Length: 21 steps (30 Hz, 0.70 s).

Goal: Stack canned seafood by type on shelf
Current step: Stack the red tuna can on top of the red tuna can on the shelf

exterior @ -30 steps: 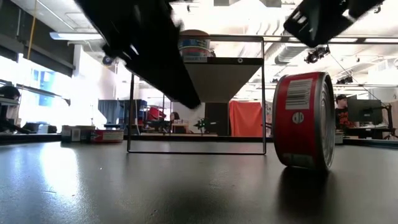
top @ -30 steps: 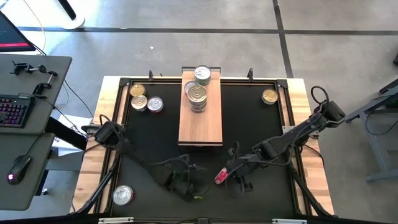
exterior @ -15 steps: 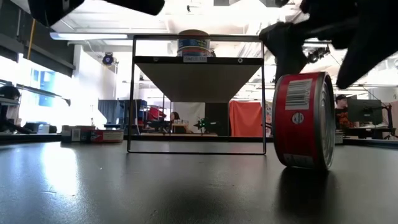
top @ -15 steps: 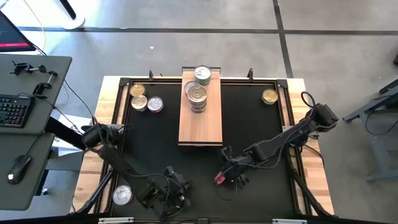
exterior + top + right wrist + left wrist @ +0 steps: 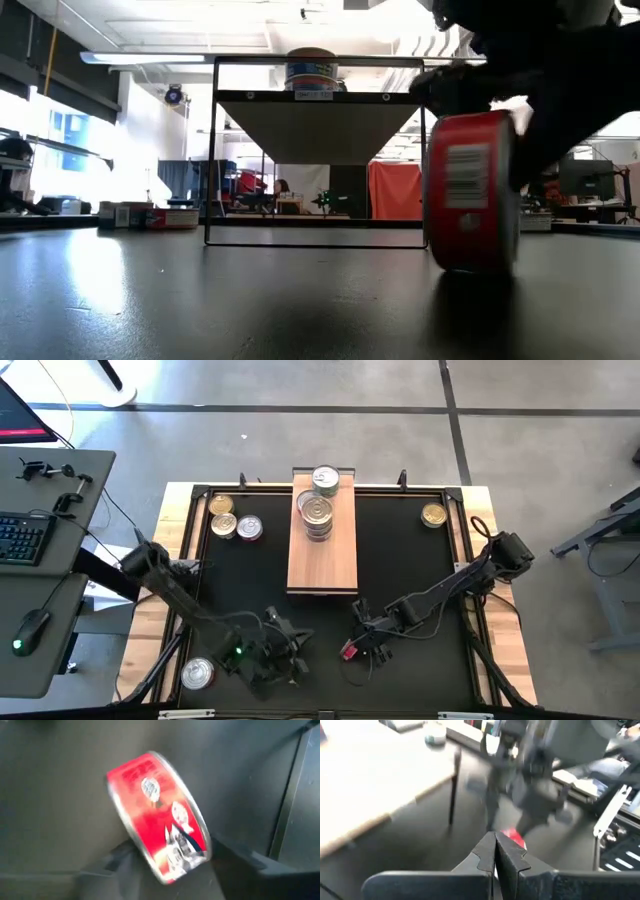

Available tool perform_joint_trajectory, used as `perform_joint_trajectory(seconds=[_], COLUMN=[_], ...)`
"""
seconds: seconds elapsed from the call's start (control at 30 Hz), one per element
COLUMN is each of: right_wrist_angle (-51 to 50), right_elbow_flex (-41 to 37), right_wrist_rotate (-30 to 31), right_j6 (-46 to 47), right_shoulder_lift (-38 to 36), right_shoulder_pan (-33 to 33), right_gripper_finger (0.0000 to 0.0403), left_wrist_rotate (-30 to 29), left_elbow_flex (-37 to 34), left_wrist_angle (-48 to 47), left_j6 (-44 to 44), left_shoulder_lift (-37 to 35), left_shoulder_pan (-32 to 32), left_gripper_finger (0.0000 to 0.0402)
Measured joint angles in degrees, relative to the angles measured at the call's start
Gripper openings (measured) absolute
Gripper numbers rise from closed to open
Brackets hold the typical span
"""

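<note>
Black matting [image 5: 400, 560] covers the table, and the long light-wood plank shelf [image 5: 322, 565] lying across its far middle serves as the landmark. On the shelf's far half stands a stack of round silver-lidded tins [image 5: 317, 512], with one more silver tin [image 5: 325, 479] just behind it at the shelf's far end. Left of the shelf sit a gold-lidded tin [image 5: 221, 506], a second gold one [image 5: 223, 525] and a silver-lidded tin [image 5: 249, 527] close together; right of it, well apart, a lone gold-lidded tin [image 5: 433, 515].

Near the shelf's near end and to its right, the right gripper [image 5: 358, 650] has its fingers set around a red-labelled round tin [image 5: 349, 651] standing on its edge on the mat; whether they press it cannot be told.

Nearer than the shelf and to its left, the left gripper [image 5: 495, 851] hovers with fingers pressed together, holding nothing, beside another silver-lidded tin [image 5: 197, 674] at the mat's near left corner.
</note>
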Motion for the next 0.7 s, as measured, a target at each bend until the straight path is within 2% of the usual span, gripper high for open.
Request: perform_joint_trajectory(seconds=[0.17, 0.3, 0.4, 0.47, 0.57, 0.7], right_wrist_angle=[1.3, -3.8, -5.9, -6.3, -7.1, -11.4], right_elbow_flex=[0.5, 4.9, 9.9, 13.7, 19.5, 28.1], right_wrist_rotate=[-1.0, -3.0, -1.9, 0.8, 9.3, 19.2], right_j6=[0.3, 2.6, 2.2, 1.2, -0.8, -5.5], right_shoulder_lift=[0.0, -0.6, -3.5, -5.7, -7.6, -7.2], right_shoulder_pan=[0.0, 0.0, 0.2, 0.5, 0.4, -1.9], right_gripper_finger=[0.0119, 0.0119, 0.0119, 0.0119, 0.0119, 0.0119], left_wrist_rotate=[-2.6, -4.2, -5.6, -5.9, -6.2, -7.2], left_elbow_flex=[0.0, 0.0, 0.0, 0.0, 0.0, 0.0], left_wrist_angle=[-0.3, -0.3, -0.3, -0.5, -1.4, -7.3], left_j6=[11.0, 17.1, 24.1, 29.1, 34.6, 37.3], left_shoulder_lift=[-8.0, -15.4, -20.7, -23.5, -27.3, -30.2], left_shoulder_pan=[1.4, 2.1, 2.3, 2.5, 2.5, 2.6], left_gripper_finger=[0.0, 0.0, 0.0, 0.0, 0.0, 0.0])
